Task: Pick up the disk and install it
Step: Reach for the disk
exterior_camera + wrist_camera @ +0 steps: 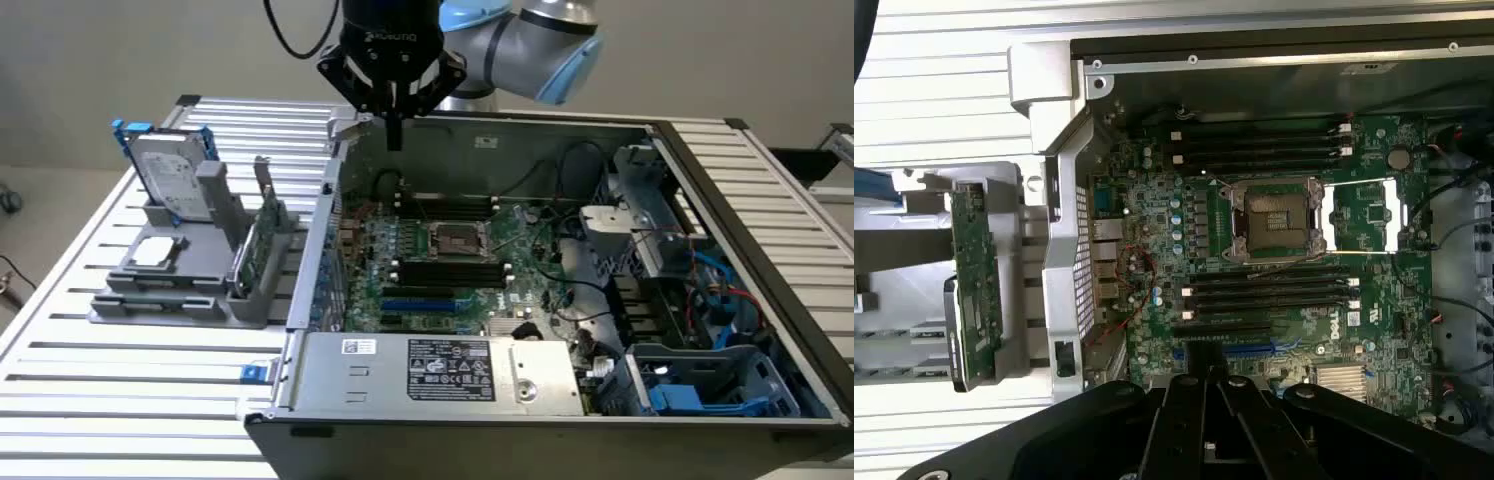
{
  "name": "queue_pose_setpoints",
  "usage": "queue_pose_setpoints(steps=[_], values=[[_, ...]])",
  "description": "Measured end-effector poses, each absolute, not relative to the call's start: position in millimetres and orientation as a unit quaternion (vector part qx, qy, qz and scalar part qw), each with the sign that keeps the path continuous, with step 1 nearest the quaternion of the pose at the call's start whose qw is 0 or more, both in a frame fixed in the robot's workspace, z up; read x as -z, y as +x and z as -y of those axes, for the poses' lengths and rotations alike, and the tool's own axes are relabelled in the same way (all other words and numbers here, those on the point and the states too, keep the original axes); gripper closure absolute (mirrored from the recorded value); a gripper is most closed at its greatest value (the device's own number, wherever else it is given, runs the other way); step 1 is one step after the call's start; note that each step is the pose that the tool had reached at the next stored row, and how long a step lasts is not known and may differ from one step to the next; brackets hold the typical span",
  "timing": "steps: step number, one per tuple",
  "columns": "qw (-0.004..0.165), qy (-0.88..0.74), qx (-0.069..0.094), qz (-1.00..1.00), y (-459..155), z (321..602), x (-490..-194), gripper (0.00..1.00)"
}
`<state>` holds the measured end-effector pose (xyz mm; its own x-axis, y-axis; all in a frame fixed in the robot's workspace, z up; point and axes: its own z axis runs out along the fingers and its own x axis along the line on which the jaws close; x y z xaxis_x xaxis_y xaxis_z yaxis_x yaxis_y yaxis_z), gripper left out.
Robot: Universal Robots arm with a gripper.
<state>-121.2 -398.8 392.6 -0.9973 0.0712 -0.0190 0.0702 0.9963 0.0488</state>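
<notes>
My gripper [394,140] hangs at the top centre of the exterior view, its black fingers pinched together, holding nothing, over the rear wall of the open computer case [747,200]. Below lies the green motherboard [441,250], with its square metal CPU socket [454,238] and long black memory slots. The disk [174,170] stands on edge at the upper left, silver-grey with a white label and blue frame, in the grey plastic holder [174,290] on the ribbed aluminium table [107,400]. A thin green circuit card [260,240] stands upright beside it.
</notes>
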Motion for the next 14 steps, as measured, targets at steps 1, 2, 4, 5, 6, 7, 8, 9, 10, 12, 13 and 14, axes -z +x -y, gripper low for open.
queue_pose_setpoints(steps=[1, 2, 4, 5, 6, 7, 8, 9, 10, 12, 13, 14], values=[[0.010, 0.035, -0.024, -0.999, -121.2, 398.8, -392.6, 0.89], [0.010, 0.035, -0.024, -0.999, -121.2, 398.8, -392.6, 0.89], [0.010, 0.035, -0.024, -0.999, -121.2, 398.8, -392.6, 0.89], [0.010, 0.035, -0.024, -0.999, -121.2, 398.8, -392.6, 0.89], [0.010, 0.035, -0.024, -0.999, -121.2, 398.8, -392.6, 0.89], [0.010, 0.035, -0.024, -0.999, -121.2, 398.8, -392.6, 0.89], [0.010, 0.035, -0.024, -0.999, -121.2, 398.8, -392.6, 0.89], [0.010, 0.035, -0.024, -0.999, -121.2, 398.8, -392.6, 0.89], [0.010, 0.035, -0.024, -0.999, -121.2, 398.8, -392.6, 0.89], [0.010, 0.035, -0.024, -0.999, -121.2, 398.8, -392.6, 0.89], [0.010, 0.035, -0.024, -0.999, -121.2, 398.8, -392.6, 0.89], [0.010, 0.035, -0.024, -0.999, -121.3, 398.7, -392.6, 0.89]])
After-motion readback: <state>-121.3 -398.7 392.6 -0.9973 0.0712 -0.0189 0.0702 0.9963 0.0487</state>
